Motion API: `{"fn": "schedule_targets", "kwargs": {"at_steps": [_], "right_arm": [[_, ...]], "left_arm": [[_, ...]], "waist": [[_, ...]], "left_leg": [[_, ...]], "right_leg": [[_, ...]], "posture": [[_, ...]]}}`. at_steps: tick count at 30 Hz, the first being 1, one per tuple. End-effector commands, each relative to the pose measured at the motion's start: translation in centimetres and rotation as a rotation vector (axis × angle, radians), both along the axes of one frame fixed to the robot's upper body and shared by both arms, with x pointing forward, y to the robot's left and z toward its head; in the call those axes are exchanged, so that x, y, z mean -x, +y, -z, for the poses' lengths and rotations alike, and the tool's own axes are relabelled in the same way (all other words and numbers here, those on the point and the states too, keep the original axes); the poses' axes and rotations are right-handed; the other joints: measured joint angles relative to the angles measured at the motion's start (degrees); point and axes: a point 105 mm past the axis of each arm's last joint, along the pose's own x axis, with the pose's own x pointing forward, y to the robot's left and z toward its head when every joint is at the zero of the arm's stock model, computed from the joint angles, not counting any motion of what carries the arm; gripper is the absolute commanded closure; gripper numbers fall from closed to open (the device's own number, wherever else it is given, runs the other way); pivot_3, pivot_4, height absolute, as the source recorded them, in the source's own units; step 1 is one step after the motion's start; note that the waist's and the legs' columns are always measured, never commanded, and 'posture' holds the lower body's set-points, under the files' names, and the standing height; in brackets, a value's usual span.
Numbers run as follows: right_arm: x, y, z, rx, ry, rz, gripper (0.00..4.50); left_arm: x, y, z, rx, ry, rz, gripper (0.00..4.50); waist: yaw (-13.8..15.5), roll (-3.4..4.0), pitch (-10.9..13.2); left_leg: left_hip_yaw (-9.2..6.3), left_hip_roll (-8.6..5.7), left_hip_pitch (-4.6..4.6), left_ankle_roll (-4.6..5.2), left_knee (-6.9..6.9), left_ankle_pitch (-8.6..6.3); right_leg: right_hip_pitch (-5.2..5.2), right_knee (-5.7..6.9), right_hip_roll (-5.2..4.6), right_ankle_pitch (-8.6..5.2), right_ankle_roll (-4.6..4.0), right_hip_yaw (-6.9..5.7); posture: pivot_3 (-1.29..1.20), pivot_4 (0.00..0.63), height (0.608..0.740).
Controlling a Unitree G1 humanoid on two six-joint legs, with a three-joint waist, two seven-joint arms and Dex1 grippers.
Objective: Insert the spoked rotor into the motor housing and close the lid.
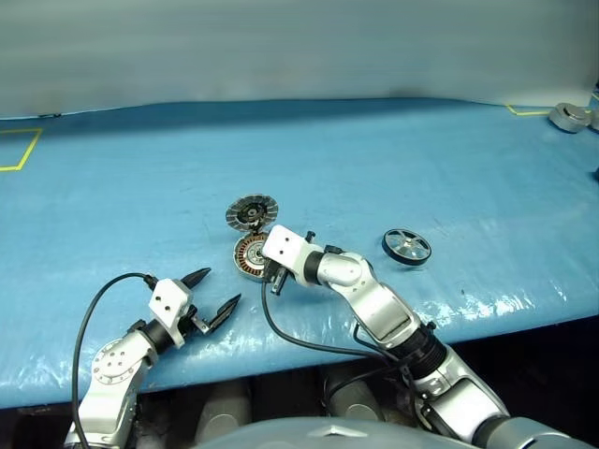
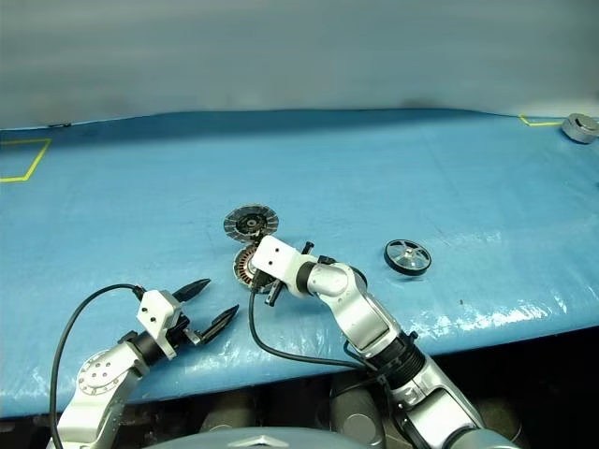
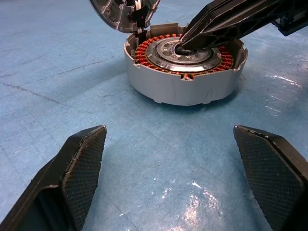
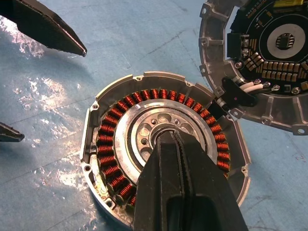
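Right wrist view showed the right gripper with its two fingers pressed flat together, nothing between them, tips resting in the central bore of the motor housing; whether they touched the hub wall could not be told. In the left eye view the right arm reached from about 5 o'clock across the blue table cover, forearm angled down and wrist bent toward the housing, hiding its near-right half. The lid stood swung open at the housing's 12 o'clock edge, still hinged; in the right wrist view its underside carried a circuit board and was cut off by the frame edge. The left gripper hovered just above the cover at the housing's 7 o'clock, jaws spread wide and empty, pointing toward it. The spoked rotor lay flat at the housing's 3 o'clock, well apart, untouched.
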Motion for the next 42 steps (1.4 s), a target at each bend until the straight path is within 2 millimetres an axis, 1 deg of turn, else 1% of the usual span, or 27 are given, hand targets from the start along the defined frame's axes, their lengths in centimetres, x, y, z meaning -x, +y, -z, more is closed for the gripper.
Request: {"fn": "schedule_targets", "kwargs": {"at_steps": [1, 5, 11, 19, 26, 31, 36, 42], "right_arm": [[-0.3, -0.3, -2.3, -0.038, -0.082, -0.017, 4.48], [-0.6, -0.4, -2.5, -0.027, -0.105, -0.019, 4.48], [-0.3, -0.3, -1.4, 0.009, -0.088, -0.040, 4.48], [0.5, 0.5, -0.5, 0.017, -0.054, -0.078, 4.48], [1.5, 1.1, -1.1, -0.013, -0.028, -0.129, 4.48], [1.8, 1.3, -1.5, -0.027, -0.029, -0.138, 4.48], [1.6, 1.2, -1.8, -0.032, -0.043, -0.126, 4.48], [0.9, 0.7, -2.7, -0.047, -0.074, -0.093, 4.48]], "left_arm": [[-0.1, 0.0, -0.7, -0.003, -0.035, 0.003, 0.00], [-0.1, 0.1, -0.7, -0.007, -0.037, 0.002, 0.00], [-0.2, 0.1, -0.8, -0.007, -0.040, 0.000, 0.00], [-0.1, 0.2, -0.8, -0.008, -0.039, -0.004, 0.00], [-0.1, 0.2, -0.8, -0.009, -0.038, -0.008, 0.00], [-0.1, 0.2, -0.7, -0.009, -0.039, -0.007, 0.00], [-0.1, 0.2, -0.7, -0.009, -0.038, -0.003, 0.00], [-0.1, 0.1, -0.7, -0.010, -0.036, 0.000, 0.00]], "waist": [[0.1, 0.00, 0.0], [0.0, 0.00, 0.0], [0.0, -0.01, 0.0], [-0.1, -0.01, 0.0], [-0.2, -0.01, 0.0], [-0.1, -0.01, 0.0], [0.0, -0.01, 0.0], [0.0, -0.01, 0.0]], "left_leg": [[0.00, 0.00, -0.01, 0.00, 0.00, 0.00], [0.00, 0.00, -0.01, 0.00, -0.01, 0.00], [0.00, 0.00, -0.02, 0.00, -0.02, 0.00], [0.00, 0.01, -0.01, 0.00, -0.01, 0.00], [0.00, 0.04, 0.00, 0.00, -0.02, 0.00], [0.00, 0.04, 0.00, 0.00, -0.01, 0.00], [0.00, 0.04, 0.00, 0.00, -0.01, 0.00], [0.00, 0.04, 0.00, 0.00, -0.01, 0.00]], "right_leg": [[0.00, 0.00, 0.00, 0.00, 0.00, 0.00], [-0.01, -0.01, 0.00, 0.00, 0.00, 0.00], [-0.02, -0.01, 0.01, 0.00, 0.00, 0.00], [-0.02, 0.00, 0.01, 0.00, 0.00, 0.00], [-0.02, 0.01, 0.05, 0.00, -0.01, 0.00], [-0.02, 0.02, 0.05, -0.01, -0.02, 0.00], [-0.02, 0.01, 0.03, -0.01, -0.01, 0.00], [-0.02, 0.01, 0.03, -0.01, -0.02, -0.01]], "posture": [[0.00, 0.150, 0.740], [0.00, 0.150, 0.740], [0.00, 0.150, 0.740], [0.00, 0.150, 0.740], [0.00, 0.150, 0.740], [0.00, 0.150, 0.740], [0.00, 0.150, 0.740], [0.00, 0.150, 0.740]]}}
